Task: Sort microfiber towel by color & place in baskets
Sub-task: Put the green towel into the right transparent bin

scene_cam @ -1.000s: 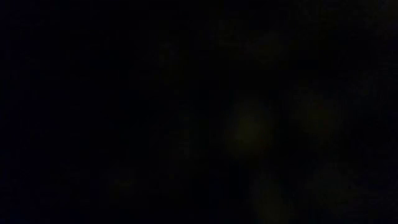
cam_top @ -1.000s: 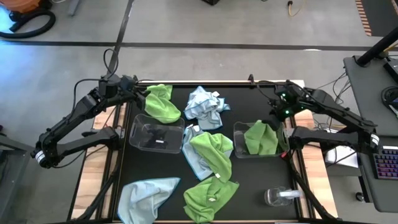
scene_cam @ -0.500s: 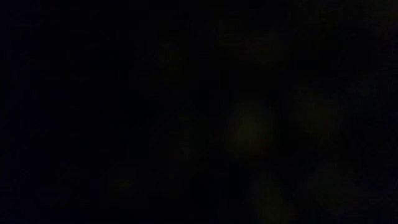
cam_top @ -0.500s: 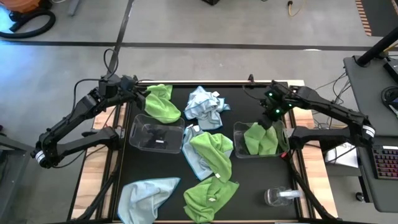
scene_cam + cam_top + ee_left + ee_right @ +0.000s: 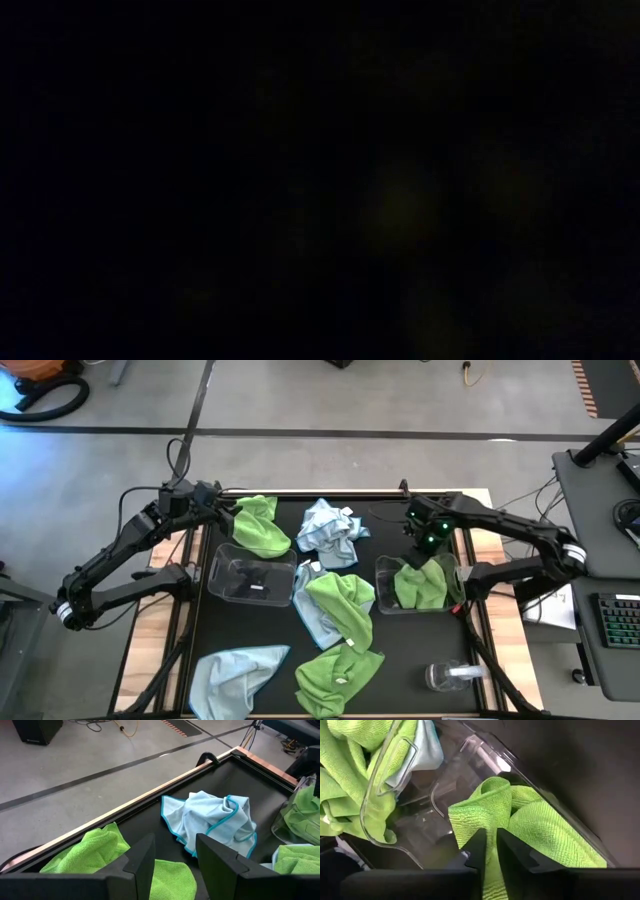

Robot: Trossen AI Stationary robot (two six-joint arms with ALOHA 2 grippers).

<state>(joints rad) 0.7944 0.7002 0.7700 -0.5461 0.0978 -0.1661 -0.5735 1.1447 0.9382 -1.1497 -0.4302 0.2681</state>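
The right gripper [image 5: 424, 546] hangs over the right basket [image 5: 384, 572], its fingers [image 5: 476, 851] a narrow slit apart with a green towel [image 5: 530, 827] lying between and below them inside the bin; whether they still pinch it cannot be told. The left gripper [image 5: 172, 857], fingers apart and empty, hovers over another green towel [image 5: 260, 525] behind the left basket [image 5: 250, 580]. A blue towel [image 5: 210, 820] lies bunched nearby.
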